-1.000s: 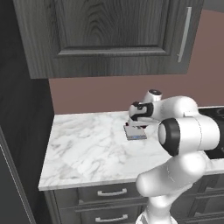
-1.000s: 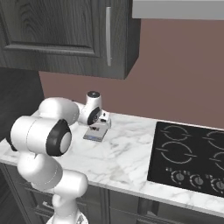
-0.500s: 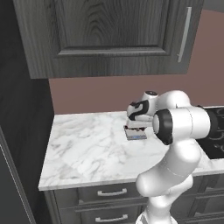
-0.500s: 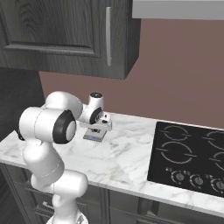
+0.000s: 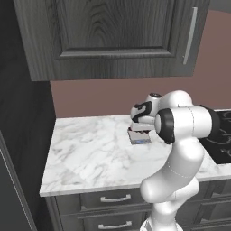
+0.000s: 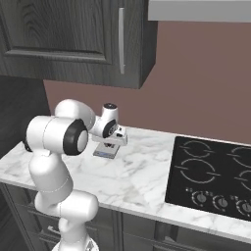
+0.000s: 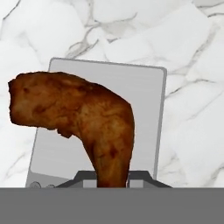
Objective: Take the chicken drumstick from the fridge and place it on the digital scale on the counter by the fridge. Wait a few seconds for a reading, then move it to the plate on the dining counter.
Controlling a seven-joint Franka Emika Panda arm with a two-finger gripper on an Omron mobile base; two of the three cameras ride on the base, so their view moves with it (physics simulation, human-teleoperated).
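Tool [image 7: 112, 181] grips drumstick [image 7: 78, 118] by its thin end, thick end cantilevered sideways. Drumstick hangs directly over scale [image 7: 144, 109], contact unclear. Scale sits on marble table [image 5: 90, 153] near the back wall. Risk: on release the offset thick end may tip and roll off the scale.
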